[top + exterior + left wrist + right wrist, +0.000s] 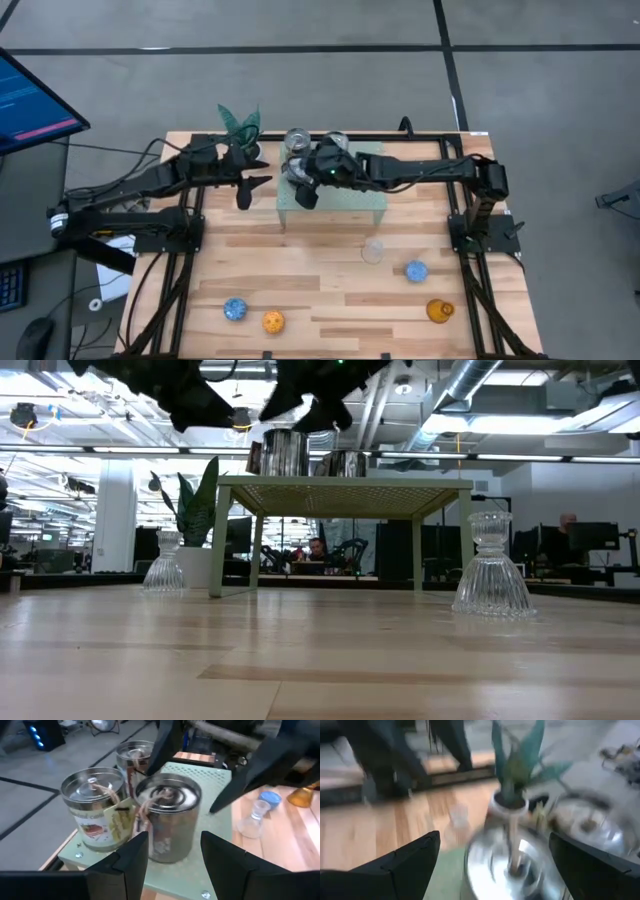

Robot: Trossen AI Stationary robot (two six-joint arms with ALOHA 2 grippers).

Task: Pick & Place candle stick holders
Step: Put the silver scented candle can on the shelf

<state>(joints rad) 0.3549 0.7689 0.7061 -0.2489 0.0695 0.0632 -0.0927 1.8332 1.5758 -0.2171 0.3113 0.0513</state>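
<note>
Three shiny silver tins (167, 815) stand together on the pale green perforated stand (350, 203) at the back of the bench (320, 300). The right gripper (305, 190) hangs over the stand's left end, its fingers (405, 862) spread wide above the nearest silver tin; that view is blurred, so contact cannot be judged. The left gripper (248, 188) hovers just left of the stand, its fingers (130, 857) open and facing the same group without touching it. A green leafy plant (238, 122) sits behind the left gripper.

On the bare bench, well apart from both grippers, lie a clear glass holder (373, 250), a blue holder (416, 270), an amber holder (439, 311), a second blue holder (235, 309) and an orange holder (273, 321). In the low view another clear glass holder (164, 564) stands beside the stand's leg.
</note>
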